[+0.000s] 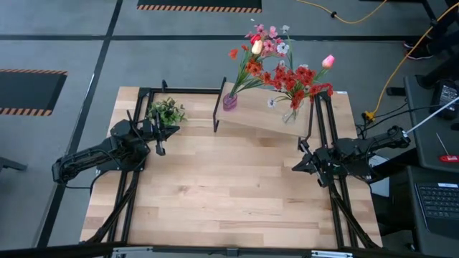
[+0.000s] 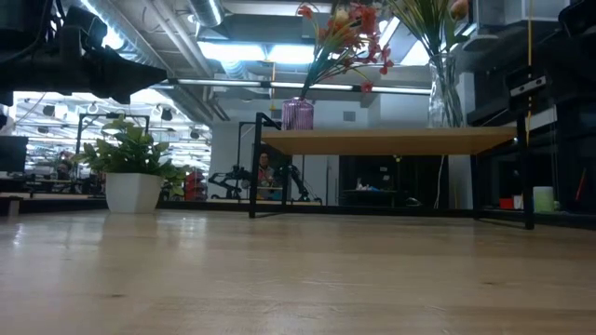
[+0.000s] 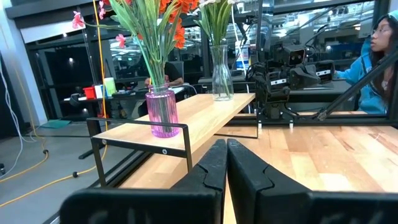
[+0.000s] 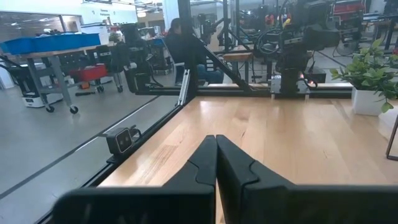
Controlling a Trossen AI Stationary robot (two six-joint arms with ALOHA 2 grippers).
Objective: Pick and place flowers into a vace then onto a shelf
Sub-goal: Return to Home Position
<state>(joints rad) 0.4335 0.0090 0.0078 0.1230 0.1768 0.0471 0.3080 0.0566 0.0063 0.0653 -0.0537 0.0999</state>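
the long-stemmed artificial flowers (image 1: 294, 77) stand in a purple ribbed glass vase (image 1: 229, 101) and a clear glass vase (image 1: 289, 115) on the light-wood, black-legged shelf (image 1: 251, 118). the left gripper (image 3: 226, 146) and right gripper (image 4: 215, 140) hover over the tabletop (image 1: 229, 193), fingers closed on nothing. to park well, fold each arm back slowly, keeping clear of the shelf legs.
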